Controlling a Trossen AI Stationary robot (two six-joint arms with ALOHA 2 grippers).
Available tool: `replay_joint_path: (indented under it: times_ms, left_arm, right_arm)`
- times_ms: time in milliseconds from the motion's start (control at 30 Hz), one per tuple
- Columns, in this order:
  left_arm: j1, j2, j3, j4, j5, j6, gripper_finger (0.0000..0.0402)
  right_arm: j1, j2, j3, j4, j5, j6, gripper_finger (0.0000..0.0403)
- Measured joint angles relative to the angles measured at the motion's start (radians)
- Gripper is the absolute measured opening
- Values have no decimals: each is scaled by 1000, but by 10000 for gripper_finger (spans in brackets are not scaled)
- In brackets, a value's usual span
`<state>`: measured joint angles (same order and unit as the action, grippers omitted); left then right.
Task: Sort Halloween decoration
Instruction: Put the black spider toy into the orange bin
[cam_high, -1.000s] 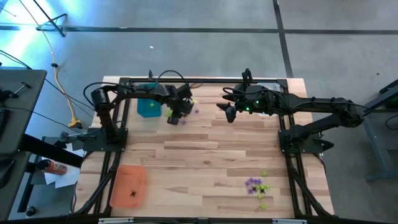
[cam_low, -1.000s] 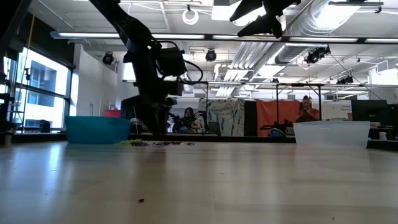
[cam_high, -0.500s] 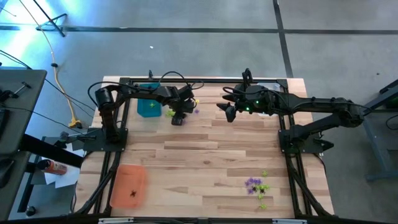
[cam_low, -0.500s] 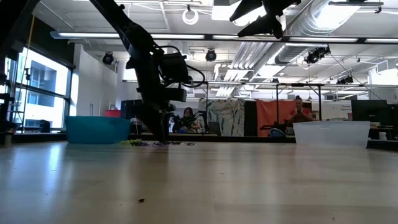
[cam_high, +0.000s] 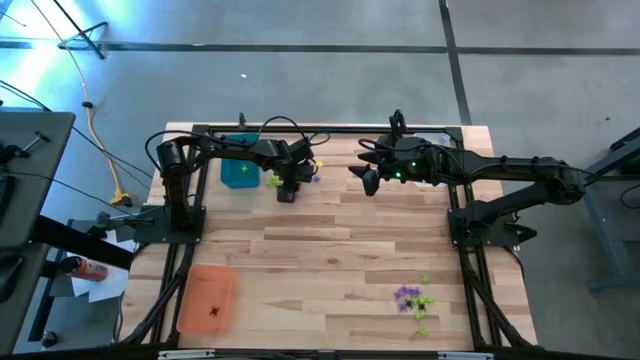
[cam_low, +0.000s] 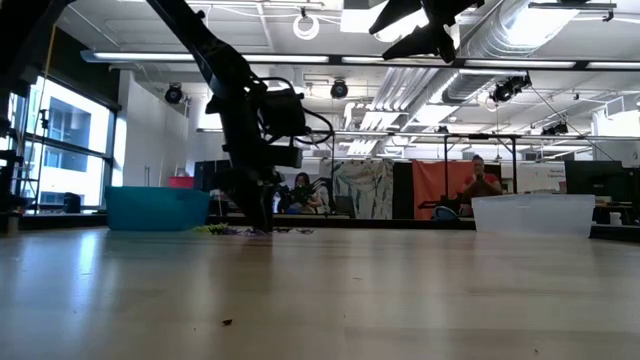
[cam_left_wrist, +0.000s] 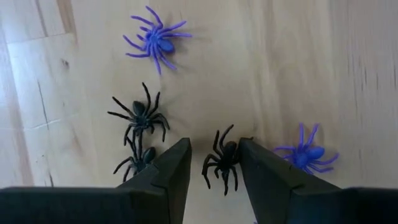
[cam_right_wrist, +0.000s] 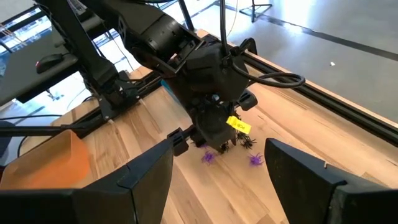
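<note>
Pale wooden planks make up the counter (cam_high: 330, 250), which stands on a grey floor inside a dark metal frame (cam_high: 330, 128). Seen level across the boards, the room behind is a big workshop with ceiling pipes, strip lights and a window at one side, and a person (cam_low: 484, 182) sits far off at the back. A teal tray (cam_high: 240, 172) sits at the far left of the counter, an orange tray (cam_high: 206, 297) at the near left with one dark spider in it, and a clear tray (cam_low: 533, 212) at the far right. The left jaws (cam_left_wrist: 214, 165) are down at the boards just beside the teal tray, standing partly open, not clamped on anything. A black spider (cam_left_wrist: 222, 162) lies on the wood right between the two fingers, close to the inner face of one. Two more black spiders (cam_left_wrist: 139, 118) lie just outside the other finger, one of them partly hidden behind it; a purple spider (cam_left_wrist: 157, 38) lies farther ahead and another purple one (cam_left_wrist: 308, 154) just beyond the nearer finger. A second heap of purple and lime green spiders (cam_high: 413, 299) lies at the near right of the counter, well apart. The right jaws (cam_high: 368, 180) hang above the far middle of the counter, spread wide and empty.
</note>
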<state>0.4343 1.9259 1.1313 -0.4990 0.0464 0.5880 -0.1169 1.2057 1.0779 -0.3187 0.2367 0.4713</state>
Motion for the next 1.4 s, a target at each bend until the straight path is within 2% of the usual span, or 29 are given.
replay_joint_path:
  times_ms: [100,233,267,433,633,733,833,967,1067,1200,1400]
  left_arm:
    - [0,-3,-1,-2,-3,5,100]
    - [-1,-42,-5,-14,-9,4,20]
    - [1,-57,-5,-26,-15,-6,11]
    - [14,-200,15,-62,-3,-36,6]
    - [22,-429,4,-6,203,-225,3]
    - [-8,-534,-35,133,251,-370,2]
    - [-59,-629,-107,370,256,-513,1]
    - [-150,-681,-224,715,159,-689,1]
    - [-212,-679,-283,896,64,-750,1]
    - [-262,-655,-295,973,-29,-761,1]
    - [-292,-645,-293,1019,-68,-736,0]
  right_arm:
    - [0,0,0,0,0,0,250]
    - [0,0,0,0,0,0,250]
    - [0,0,0,0,0,-1,250]
    - [0,0,0,0,0,-35,250]
    - [-1,0,0,1,1,-97,250]
    - [-1,0,0,17,1,-132,250]
    - [-1,0,0,52,-5,-162,250]
    - [-1,0,0,110,-61,-209,250]
    - [-1,0,0,176,-130,-236,250]
    - [-1,0,0,264,-201,-282,250]
    - [0,18,0,367,-266,-393,250]
